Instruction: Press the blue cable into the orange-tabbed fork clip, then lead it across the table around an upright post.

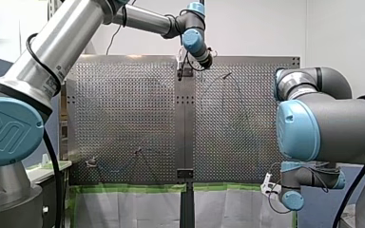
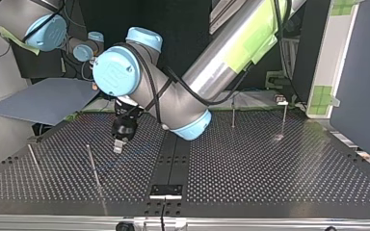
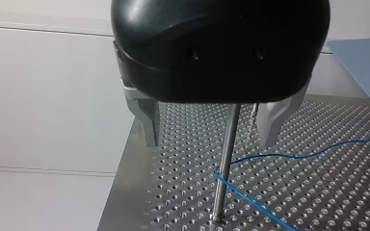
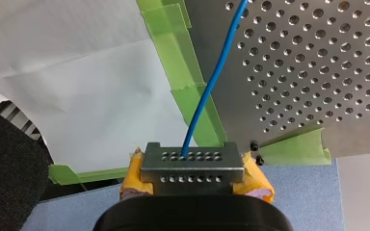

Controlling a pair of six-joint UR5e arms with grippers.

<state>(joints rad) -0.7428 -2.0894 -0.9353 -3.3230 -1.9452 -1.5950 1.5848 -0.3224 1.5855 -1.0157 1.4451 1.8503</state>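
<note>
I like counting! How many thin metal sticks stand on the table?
4 thin metal posts: two at top view's left, two far right. My left arm may hide more.

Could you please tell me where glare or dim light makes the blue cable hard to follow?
Front view: sheen on the table leaves the blue cable faint. Top view: dark surroundings, cable barely shows. Left wrist view: well lit, cable plain at the post. Right wrist view: evenly lit, cable clear ahead of the right gripper.
</note>
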